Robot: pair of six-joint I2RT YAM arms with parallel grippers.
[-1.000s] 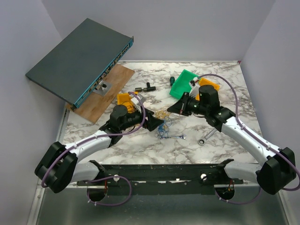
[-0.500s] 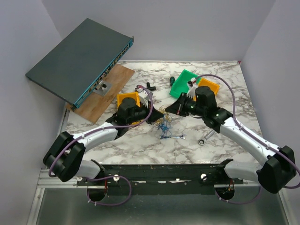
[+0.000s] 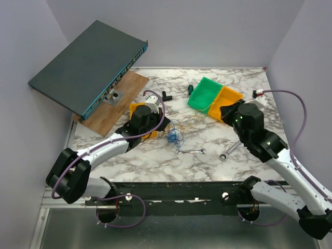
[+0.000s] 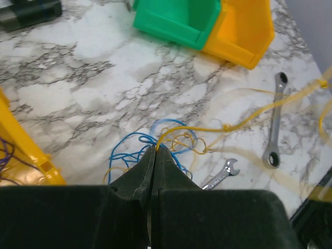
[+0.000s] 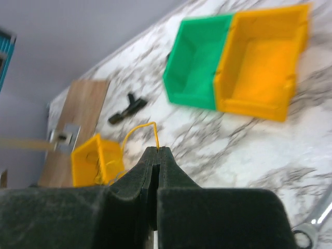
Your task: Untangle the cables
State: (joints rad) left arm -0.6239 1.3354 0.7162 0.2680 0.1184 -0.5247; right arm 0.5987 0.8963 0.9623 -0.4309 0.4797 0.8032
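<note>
The cables [image 3: 174,136] are a small bunch of thin blue and yellow wire loops on the marble table, in the middle. My left gripper [image 3: 165,126] is at the bunch's left edge. In the left wrist view, my left gripper [image 4: 155,148] is shut on a yellow wire [image 4: 244,120] among the blue loops [image 4: 129,150]. That wire runs off in a loose curve to the right. My right gripper [image 3: 224,111] is beside the orange bin. In the right wrist view, my right gripper [image 5: 157,150] is shut on a curled yellow wire end [image 5: 139,129].
A small silver wrench [image 3: 191,151] and a ratchet wrench [image 3: 228,151] lie in front of the bunch. A green bin [image 3: 203,93] and an orange bin [image 3: 228,97] stand at the back right. A yellow bin [image 3: 139,110] is beside the left wrist. A network switch [image 3: 88,65] rests on a wooden board [image 3: 116,104].
My left gripper has shut on the wires and drawn back to the left. The right arm has pulled right with the yellow wire, which draws it out of the bunch.
</note>
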